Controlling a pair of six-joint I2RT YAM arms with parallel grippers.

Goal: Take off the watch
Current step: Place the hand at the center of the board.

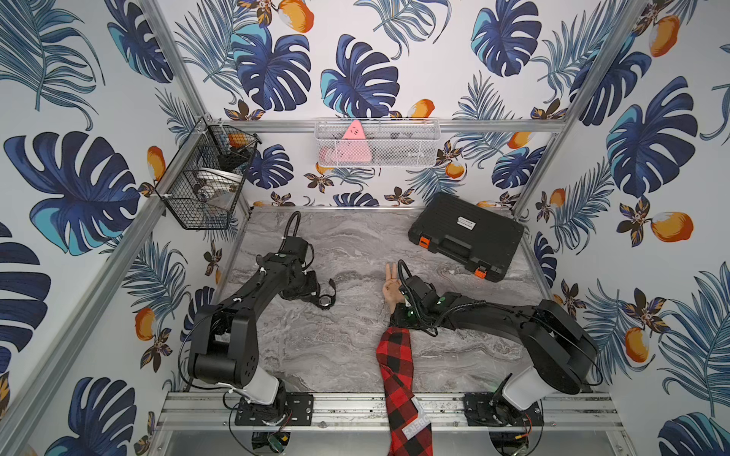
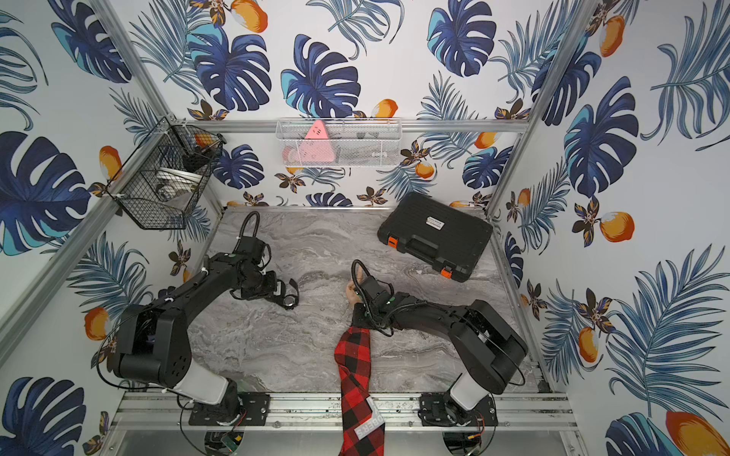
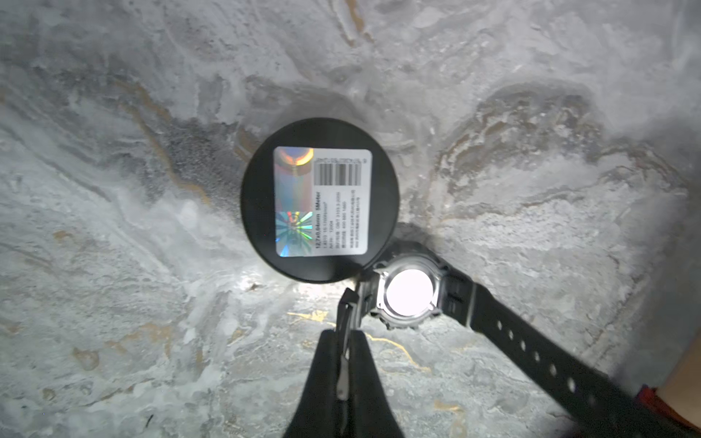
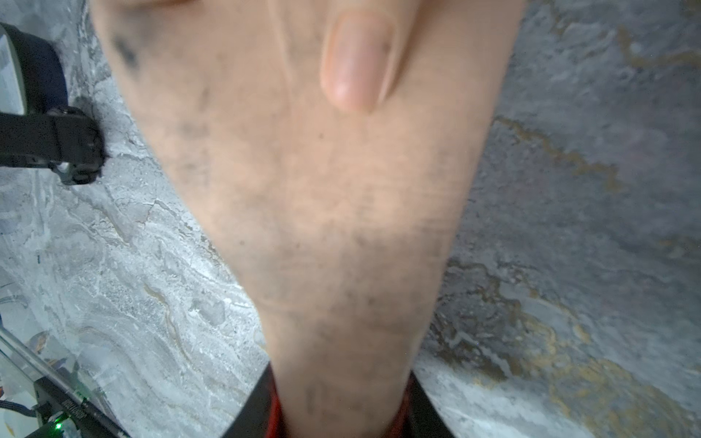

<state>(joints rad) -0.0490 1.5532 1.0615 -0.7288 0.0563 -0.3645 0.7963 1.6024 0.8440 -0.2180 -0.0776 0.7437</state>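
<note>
Though unseen from above, a labelled disc (image 3: 320, 201) beside the watch (image 3: 409, 292), itself pinched in the left pincer (image 3: 347, 314).

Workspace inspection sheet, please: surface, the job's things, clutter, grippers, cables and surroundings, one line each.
Surface: grey marble-look tabletop, no spills seen.
Job's things: watch off the wrist, strap undone, beside the black disc; mannequin hand bare, red plaid sleeve.
Clutter: flat black disc with barcode label; closed black tool case, far right.
Grippers: left gripper shut on the watch strap's end; right gripper closed around the mannequin hand's wrist.
Cables: black cable loop above each wrist.
Surroundings: black wire basket, white mesh basket, leaf wallpaper.
</note>
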